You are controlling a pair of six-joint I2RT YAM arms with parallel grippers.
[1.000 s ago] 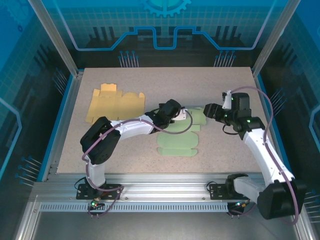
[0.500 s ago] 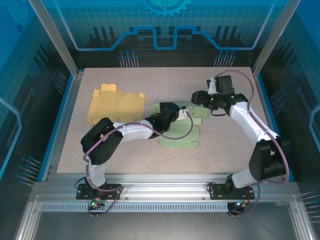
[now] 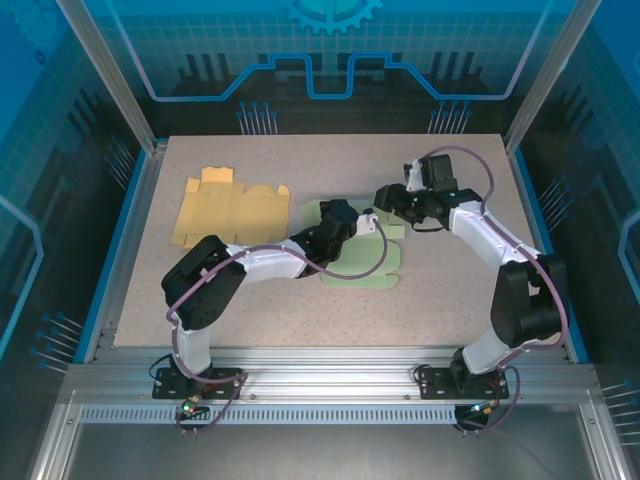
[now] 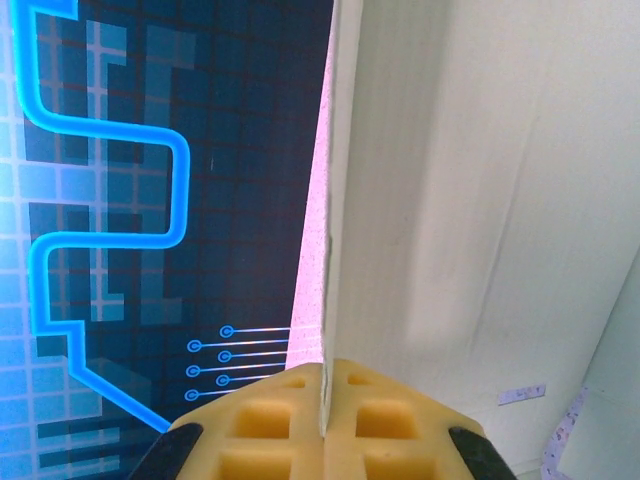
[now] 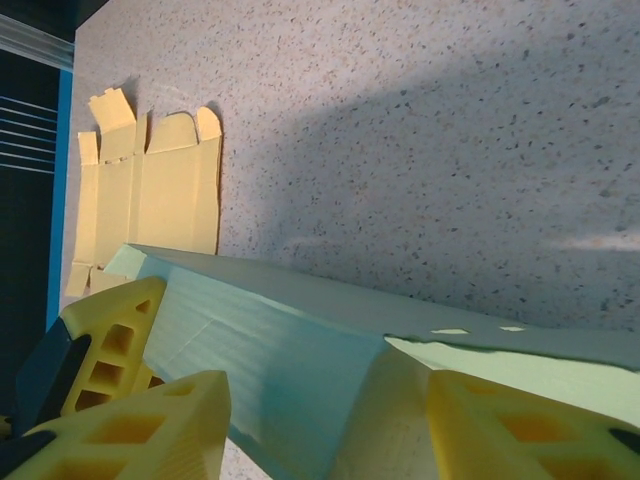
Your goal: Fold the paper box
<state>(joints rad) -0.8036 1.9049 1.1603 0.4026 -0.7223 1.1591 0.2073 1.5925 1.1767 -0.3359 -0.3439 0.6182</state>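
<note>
left hand [image 4: 323,405] pinching green paper box [image 3: 360,272] | right hand [image 5: 325,410] has moved left, astride it, grip unclear

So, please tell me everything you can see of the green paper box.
The green paper box is a pale die-cut card sheet with creases and rounded flaps. Its near part lies flat on the table; its far part is lifted into a slanted panel. The left gripper is shut on one thin edge, and the right gripper stands open astride the lifted panel.

Pale-green paper box [image 3: 362,278], speckled beige table [image 3: 450,295]
</note>
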